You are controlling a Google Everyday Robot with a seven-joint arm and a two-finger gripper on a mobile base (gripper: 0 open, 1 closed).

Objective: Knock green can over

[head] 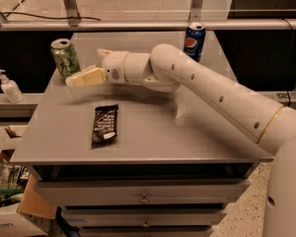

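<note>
Two cans stand on the grey table (pixel 197 142): the green can (pixel 65 58) near its back-left corner, the blue Pepsi can (pixel 194 41) at the back. The gripper (pixel 85 66), fingers apart, hovers just beside the green can's right side, with a chocolate bar (pixel 105 125) lying nearer the front.

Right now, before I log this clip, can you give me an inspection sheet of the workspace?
Surface: grey table top over drawers.
Job's things: green can standing at the back left corner, not yet knocked over.
Clutter: blue Pepsi can upright at the back edge; dark snack bar lying flat near the front.
Grippers: hand open, low beside the green can on its table-centre side; contact cannot be told.
Cables: black cable on the floor behind the table.
Surroundings: pump bottle on a ledge to the left; cardboard boxes below left.
</note>
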